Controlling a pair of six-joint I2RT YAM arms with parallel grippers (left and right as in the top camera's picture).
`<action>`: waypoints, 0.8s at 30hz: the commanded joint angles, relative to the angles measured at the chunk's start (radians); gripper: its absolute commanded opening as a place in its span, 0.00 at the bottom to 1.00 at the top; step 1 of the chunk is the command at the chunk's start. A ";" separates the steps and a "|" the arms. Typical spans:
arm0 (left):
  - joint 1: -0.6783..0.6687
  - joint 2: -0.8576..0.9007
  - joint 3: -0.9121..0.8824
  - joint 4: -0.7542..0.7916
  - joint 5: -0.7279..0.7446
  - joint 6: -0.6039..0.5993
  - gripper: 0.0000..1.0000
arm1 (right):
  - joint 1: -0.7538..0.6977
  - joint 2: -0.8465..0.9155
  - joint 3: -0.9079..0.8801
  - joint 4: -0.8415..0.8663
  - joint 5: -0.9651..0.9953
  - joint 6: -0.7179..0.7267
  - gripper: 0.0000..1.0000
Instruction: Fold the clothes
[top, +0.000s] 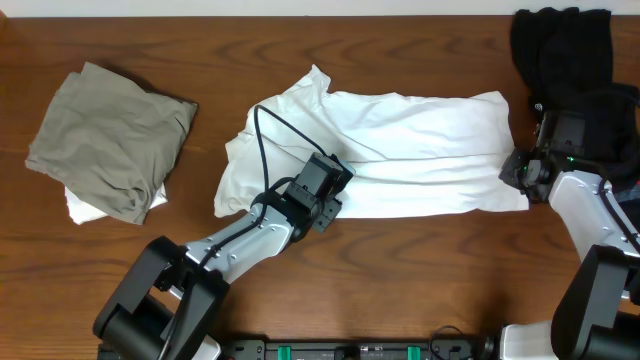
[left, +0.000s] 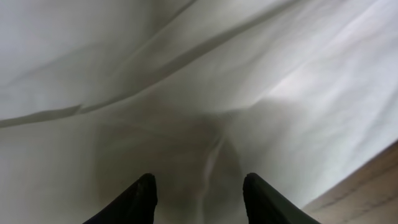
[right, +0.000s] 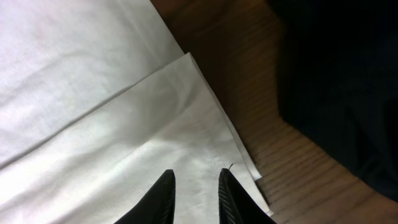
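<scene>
The white T-shirt (top: 420, 140) lies spread lengthwise across the middle of the table, creased and doubled over. My left gripper (top: 340, 175) rests over its lower left part. In the left wrist view that gripper (left: 199, 183) is open, with wrinkled white cloth (left: 186, 74) and a soft ridge under the gap. My right gripper (top: 516, 170) is at the shirt's right edge. In the right wrist view its fingers (right: 196, 177) stand narrowly apart over flat layered cloth (right: 93, 93), close to a folded corner; nothing is pinched between them.
An olive garment (top: 110, 135) lies crumpled at the left on top of a white one (top: 85, 208). A black garment (top: 560, 50) sits at the back right corner, just beyond my right arm, and also shows in the right wrist view (right: 336, 74). Bare wooden table (top: 400, 270) runs along the front.
</scene>
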 joint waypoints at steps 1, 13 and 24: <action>0.002 0.007 0.008 0.012 -0.046 0.031 0.47 | 0.010 -0.002 0.009 0.002 0.000 -0.008 0.22; 0.002 0.062 0.008 0.034 -0.046 0.031 0.43 | 0.010 -0.003 0.009 0.002 -0.003 -0.008 0.22; 0.002 0.036 0.019 0.055 -0.087 0.031 0.42 | 0.010 -0.003 0.009 0.002 -0.003 -0.008 0.22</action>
